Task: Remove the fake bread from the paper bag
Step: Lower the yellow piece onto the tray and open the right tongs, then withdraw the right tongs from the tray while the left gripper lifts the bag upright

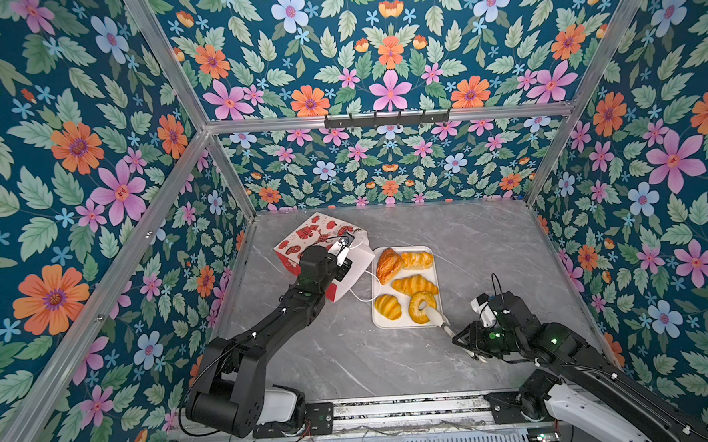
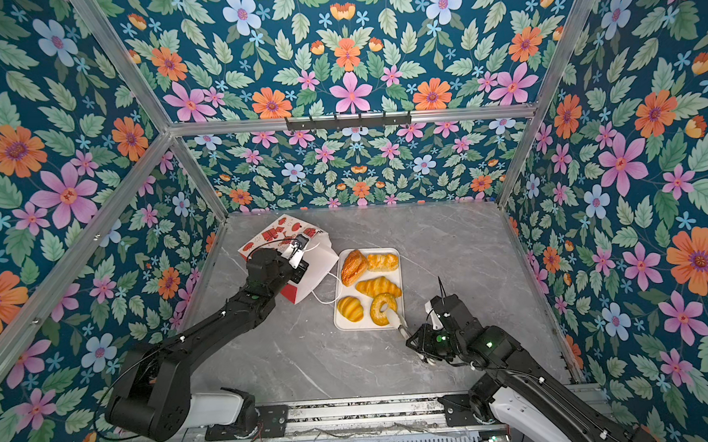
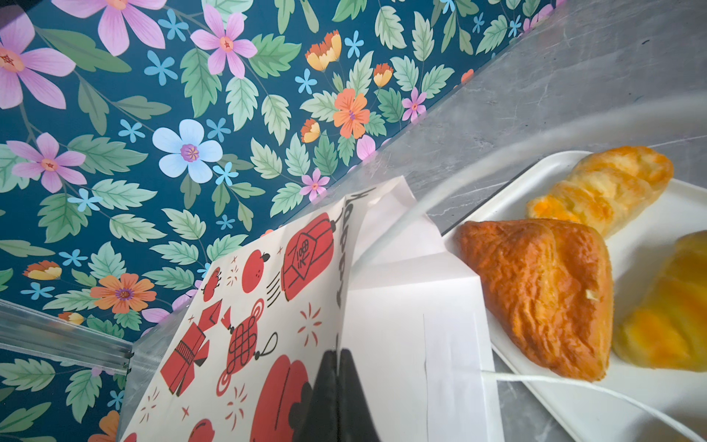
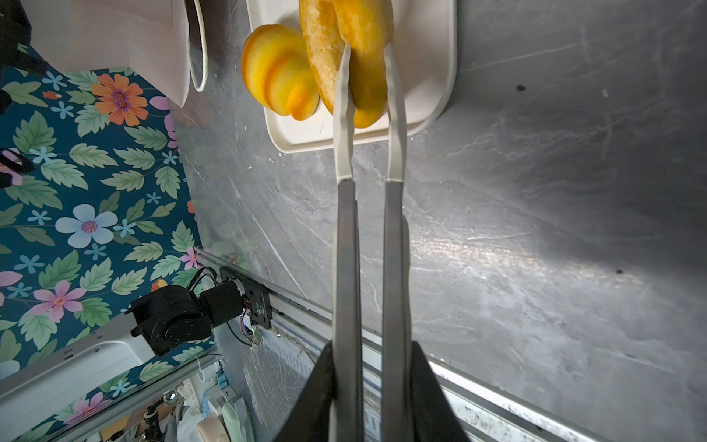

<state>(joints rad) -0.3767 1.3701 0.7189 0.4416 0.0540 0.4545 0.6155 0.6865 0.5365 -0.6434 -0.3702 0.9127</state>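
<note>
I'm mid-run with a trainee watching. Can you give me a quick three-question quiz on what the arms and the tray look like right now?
1. How many pastries lie on the white tray?
2. The tongs in the right gripper: A hang clear of everything, B have their tips either side of the ring doughnut rim, C lie dropped.
3. Fill in: the left gripper is shut on the ___.
Key: 1 five; 2 B; 3 paper bag.
</note>
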